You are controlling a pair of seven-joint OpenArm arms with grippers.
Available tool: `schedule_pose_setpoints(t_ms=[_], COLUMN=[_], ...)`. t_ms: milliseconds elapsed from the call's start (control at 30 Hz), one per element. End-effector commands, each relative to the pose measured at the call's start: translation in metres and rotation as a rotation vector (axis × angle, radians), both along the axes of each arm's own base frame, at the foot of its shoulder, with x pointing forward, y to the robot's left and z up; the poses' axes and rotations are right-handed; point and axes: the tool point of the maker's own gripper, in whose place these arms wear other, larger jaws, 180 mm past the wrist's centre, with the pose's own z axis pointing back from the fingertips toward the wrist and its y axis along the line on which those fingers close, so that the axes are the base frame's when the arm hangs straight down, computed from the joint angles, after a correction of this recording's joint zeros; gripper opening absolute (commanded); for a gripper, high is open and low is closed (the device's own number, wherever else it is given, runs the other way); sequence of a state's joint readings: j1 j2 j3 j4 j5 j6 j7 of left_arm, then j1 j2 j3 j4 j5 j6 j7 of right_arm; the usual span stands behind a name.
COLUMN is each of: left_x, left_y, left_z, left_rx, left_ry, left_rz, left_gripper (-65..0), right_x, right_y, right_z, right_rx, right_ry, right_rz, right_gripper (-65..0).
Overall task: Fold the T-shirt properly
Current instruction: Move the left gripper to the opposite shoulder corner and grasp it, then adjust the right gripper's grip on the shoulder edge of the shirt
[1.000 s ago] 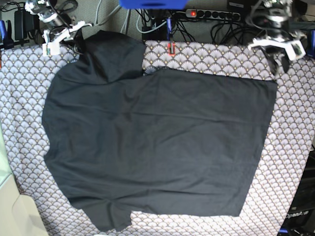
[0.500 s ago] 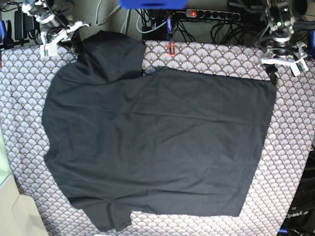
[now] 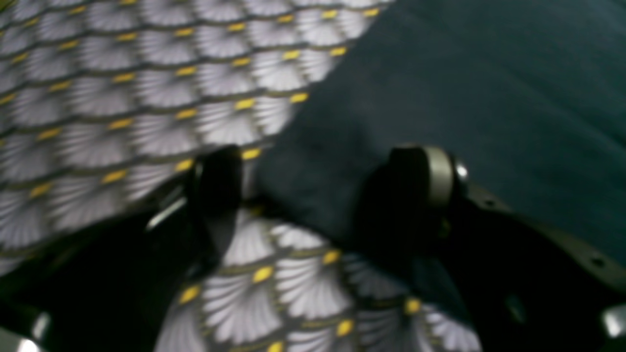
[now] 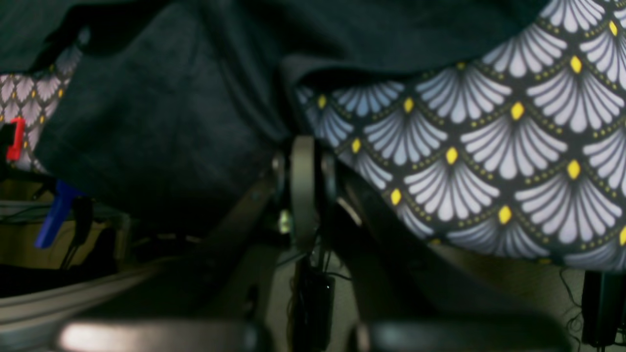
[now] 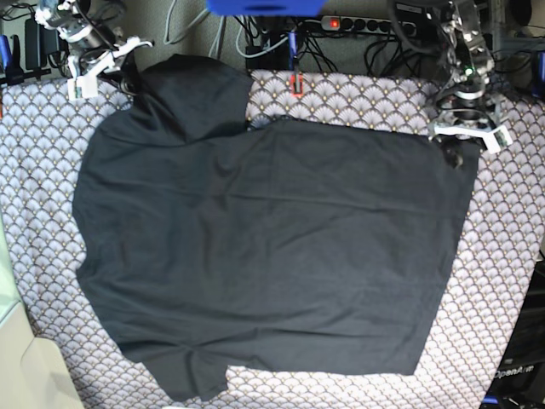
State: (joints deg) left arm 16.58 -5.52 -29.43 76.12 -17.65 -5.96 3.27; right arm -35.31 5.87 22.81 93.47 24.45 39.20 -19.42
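The black T-shirt (image 5: 272, 247) lies spread flat on the fan-patterned tablecloth (image 5: 511, 256), with one sleeve folded up at the far left. My left gripper (image 5: 464, 155) is open and low over the shirt's far right corner. In the left wrist view the T-shirt's (image 3: 464, 73) corner lies between the left gripper's (image 3: 318, 190) spread fingers, one finger over cloth and one over fabric. My right gripper (image 5: 126, 81) is shut on the shirt's cloth at the table's far left edge, holding it up. The right wrist view shows the right gripper's (image 4: 303, 166) fingers pressed together on the T-shirt (image 4: 146, 122).
Cables and a power strip (image 5: 366, 24) run behind the table's far edge. A red clamp (image 5: 296, 83) and a blue clamp (image 5: 292, 43) sit at that edge near the sleeve. A pale cream object (image 5: 21, 366) fills the near left corner.
My left gripper has opened and come down and inward onto the shirt's far right corner. The right arm has stayed where it was. The shirt has not moved.
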Motion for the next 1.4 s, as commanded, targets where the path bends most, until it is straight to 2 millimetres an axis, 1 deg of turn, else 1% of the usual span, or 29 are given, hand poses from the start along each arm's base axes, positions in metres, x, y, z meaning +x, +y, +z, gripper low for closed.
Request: schedule_pose_setpoints(t_ms=[0,33,67,133,233,267,300,367,567,633,667,700,767,833,900,1033,1133,1233,1300,1367], left_x=[0.002,0.002,0.001,0.001,0.000,-0.001,-0.002,-0.002,-0.003,0.000,-0.001,0.000,0.007,0.012,0.015,0.031,0.042,0.049,0.052,0.053], left_y=[0.003,0.002,0.000,-0.004,-0.005,-0.005,-0.004,-0.004,-0.002,-0.002,-0.002,-0.002,-0.004,-0.006,-0.009,-0.013,-0.015,-0.017,-0.018,-0.018], left_z=[0.005,0.004,0.003,0.002,0.002,0.002,0.002,0.002,0.003,0.011,0.014,0.021,0.039,0.047,0.046,0.055,0.064,0.066,0.065,0.066], left_rx=[0.008,0.007,-0.004,-0.011,-0.016,-0.017,-0.018,-0.017,-0.012,-0.004,0.002,0.011,0.029,0.029,0.011,-0.007,-0.010,-0.024,-0.035,-0.034], left_ry=[-0.015,-0.015,-0.016,-0.018,-0.020,-0.020,-0.017,-0.018,-0.018,-0.037,-0.041,-0.056,-0.098,-0.105,-0.074,-0.077,-0.097,-0.089,-0.077,-0.077], left_rz=[0.000,0.000,0.004,0.011,0.015,0.015,0.015,0.015,0.018,0.014,0.013,0.008,-0.002,-0.015,-0.027,-0.041,-0.048,-0.054,-0.059,-0.061], left_gripper=[-21.1,-23.8,-28.3,-39.8,-60.9,-65.0,-65.0,-65.0,-65.0,-65.0,-65.0,-65.0,-65.0,-65.0,-65.0,-65.0,-65.0,-65.0,-65.0,-65.0], right_x=[0.003,0.003,0.004,0.004,0.004,0.004,0.005,0.012,0.032,0.037,0.040,0.046,0.052,0.062,0.071,0.092,0.112,0.132,0.141,0.146], right_y=[-0.001,-0.001,-0.001,-0.001,-0.001,-0.001,-0.002,-0.004,0.003,0.006,0.007,0.008,0.007,0.001,0.000,-0.007,-0.011,-0.017,-0.021,-0.025], right_z=[0.009,0.009,0.009,0.009,0.009,0.010,0.011,0.020,0.056,0.065,0.067,0.071,0.070,0.073,0.076,0.089,0.100,0.112,0.117,0.121], right_rx=[0.003,0.003,0.003,0.003,0.003,0.002,-0.001,-0.020,-0.056,-0.067,-0.074,-0.087,-0.109,-0.135,-0.144,-0.198,-0.235,-0.279,-0.301,-0.320], right_ry=[-0.037,-0.037,-0.038,-0.038,-0.038,-0.039,-0.042,-0.070,-0.177,-0.201,-0.204,-0.208,-0.187,-0.191,-0.199,-0.220,-0.244,-0.254,-0.256,-0.256], right_rz=[0.008,0.008,0.008,0.008,0.008,0.009,0.011,0.031,0.076,0.090,0.098,0.110,0.127,0.130,0.134,0.166,0.178,0.190,0.194,0.196], right_gripper=[-65.0,-65.0,-65.0,-65.0,-65.0,-65.0,-65.0,-65.0,-65.0,-65.0,-65.0,-65.0,-65.0,-65.0,-65.0,-65.0,-65.0,-65.0,-65.0,-65.0])
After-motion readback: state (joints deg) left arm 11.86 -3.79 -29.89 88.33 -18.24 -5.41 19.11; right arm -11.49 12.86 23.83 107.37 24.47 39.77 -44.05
